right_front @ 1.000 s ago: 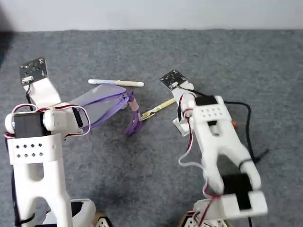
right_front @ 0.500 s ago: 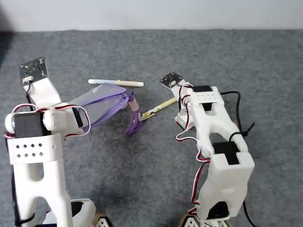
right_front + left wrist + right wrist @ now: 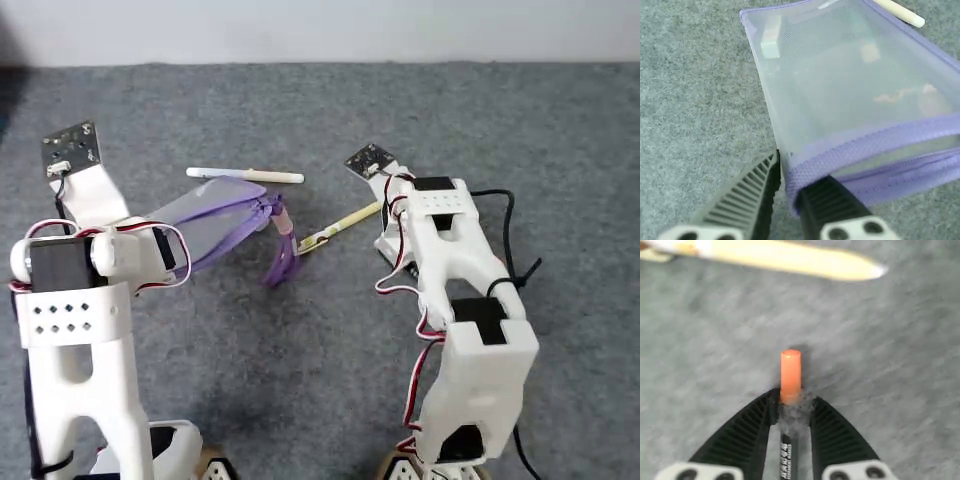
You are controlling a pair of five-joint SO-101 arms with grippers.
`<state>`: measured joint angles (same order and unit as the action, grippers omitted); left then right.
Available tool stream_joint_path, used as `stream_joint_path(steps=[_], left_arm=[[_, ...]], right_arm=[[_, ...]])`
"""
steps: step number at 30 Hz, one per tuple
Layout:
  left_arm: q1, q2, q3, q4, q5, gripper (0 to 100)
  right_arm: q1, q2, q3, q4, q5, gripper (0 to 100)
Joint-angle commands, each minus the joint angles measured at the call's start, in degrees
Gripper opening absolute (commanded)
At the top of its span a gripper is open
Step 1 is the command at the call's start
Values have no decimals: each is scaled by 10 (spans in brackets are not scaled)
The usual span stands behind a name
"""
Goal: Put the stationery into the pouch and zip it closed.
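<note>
The translucent purple-edged pouch (image 3: 210,222) lies left of centre, with small items showing through it (image 3: 850,90). My left gripper (image 3: 790,172) is shut on the pouch's purple zipper edge (image 3: 875,145). A white pen (image 3: 245,175) lies just beyond the pouch. A yellow pen (image 3: 340,227) lies between the pouch and my right arm (image 3: 440,230). My right gripper (image 3: 791,397) is shut on an orange-capped pen (image 3: 790,371) just above the grey mat, with the yellow pen (image 3: 785,257) lying across a little ahead of it.
The pouch's purple strap (image 3: 280,258) trails toward the table's middle. A black cable (image 3: 510,230) loops to the right of the right arm. The grey mat (image 3: 300,380) runs open in front of both arms.
My right arm has reached down toward the mat and its wrist has shifted slightly right. An orange tip seen beside it one second ago is now hidden. The left arm and pouch have stayed still.
</note>
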<state>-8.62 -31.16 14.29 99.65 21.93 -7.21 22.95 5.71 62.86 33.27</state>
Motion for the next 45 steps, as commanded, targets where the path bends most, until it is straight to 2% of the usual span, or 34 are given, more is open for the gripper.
stream_joint_path(steps=[1,9,13,19,23,27,33,37,45], left_arm=[[5,-4,-26,8,4,13],[5,-7,-30,11,10,13],[11,-53,-48,11,24,13],[61,-162,-46,10,25,13],[62,-206,-46,10,25,13],[62,-212,-46,9,25,13],[62,-165,2,7,25,13],[62,-122,33,7,25,13],[62,-28,40,-2,25,13]], right_arm=[[-8,-83,-4,54,-45,8],[-15,-255,-2,169,-168,8],[-15,-341,-2,221,-222,8],[-15,-453,-1,268,-286,8],[-15,-505,-1,292,-314,8],[-46,-558,-2,307,-357,8],[-160,-663,-4,275,-430,8],[-226,-739,-4,197,-460,8],[-313,-785,-4,1,-435,8]])
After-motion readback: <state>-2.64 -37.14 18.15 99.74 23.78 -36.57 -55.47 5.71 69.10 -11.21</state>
